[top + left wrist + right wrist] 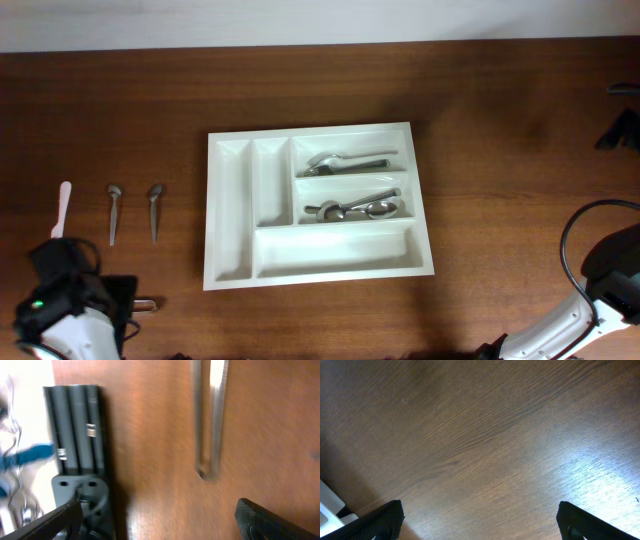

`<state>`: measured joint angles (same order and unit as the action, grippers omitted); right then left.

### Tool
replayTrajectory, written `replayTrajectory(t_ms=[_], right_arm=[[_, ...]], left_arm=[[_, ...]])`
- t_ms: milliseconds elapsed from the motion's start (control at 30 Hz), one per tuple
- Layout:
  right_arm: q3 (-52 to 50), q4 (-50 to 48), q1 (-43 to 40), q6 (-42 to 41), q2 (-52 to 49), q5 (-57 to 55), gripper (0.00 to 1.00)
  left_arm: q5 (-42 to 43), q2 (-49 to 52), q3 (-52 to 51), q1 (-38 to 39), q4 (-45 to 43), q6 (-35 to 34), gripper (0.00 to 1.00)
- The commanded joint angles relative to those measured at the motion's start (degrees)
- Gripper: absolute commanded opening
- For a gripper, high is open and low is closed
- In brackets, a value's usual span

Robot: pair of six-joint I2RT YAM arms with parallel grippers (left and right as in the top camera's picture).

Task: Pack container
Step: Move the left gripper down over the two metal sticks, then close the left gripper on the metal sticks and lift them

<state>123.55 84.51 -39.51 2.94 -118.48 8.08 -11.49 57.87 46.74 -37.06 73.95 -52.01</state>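
Hovering left gripper (160, 516): fingers (272, 521) apart, nothing between. Blurred metal handle (210, 420) ahead at 12 o'clock, long axis 12-to-6. Right gripper (480, 517): fingers apart over bare table (485, 435). Container (230, 220) mid-table, at 2 o'clock from left arm; loose spoons (154, 210), white utensil (65, 208) at 12. We judge left arm nearer them.

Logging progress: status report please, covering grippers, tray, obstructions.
Left gripper open, right gripper open, both empty. Cutlery tray holds spoons in two compartments. Loose spoons, white utensil outside; nothing blocking.
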Motion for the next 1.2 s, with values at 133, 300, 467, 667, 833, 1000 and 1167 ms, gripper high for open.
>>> replayTrajectory(t_ms=[133, 300, 467, 667, 833, 1000, 1167], right_arm=[[-0.13, -0.11, 0.11, -0.44, 0.04, 0.31, 0.99], [-0.13, -0.13, 0.11, -0.44, 0.04, 0.31, 0.99], [-0.13, -0.13, 0.11, -0.44, 0.04, 0.31, 0.99], [-0.13, -0.11, 0.11, -0.44, 0.04, 0.31, 0.99], [-0.13, -0.13, 0.11, -0.44, 0.04, 0.31, 0.99], [-0.13, -0.13, 0.11, -0.44, 0.04, 0.31, 0.99], [-0.13, -0.11, 0.11, -0.44, 0.04, 0.31, 0.99]], left_arm=[[-2.49, 10.32, 1.31, -10.62, -4.94, 1.77, 0.99], [1.38, 15.87, 1.31, -11.47, -6.60, 4.55, 0.99], [6.58, 19.12, 1.20, -11.47, -16.72, 19.63, 0.99], [6.60, 21.73, 1.18, -11.47, -19.98, 20.79, 0.99], [5.90, 23.19, 0.17, -11.50, -20.74, 15.67, 0.99], [6.78, 24.57, -1.20, -11.47, -23.85, 14.34, 0.99], [8.37, 26.93, -1.66, -11.50, -27.43, 17.59, 0.99]])
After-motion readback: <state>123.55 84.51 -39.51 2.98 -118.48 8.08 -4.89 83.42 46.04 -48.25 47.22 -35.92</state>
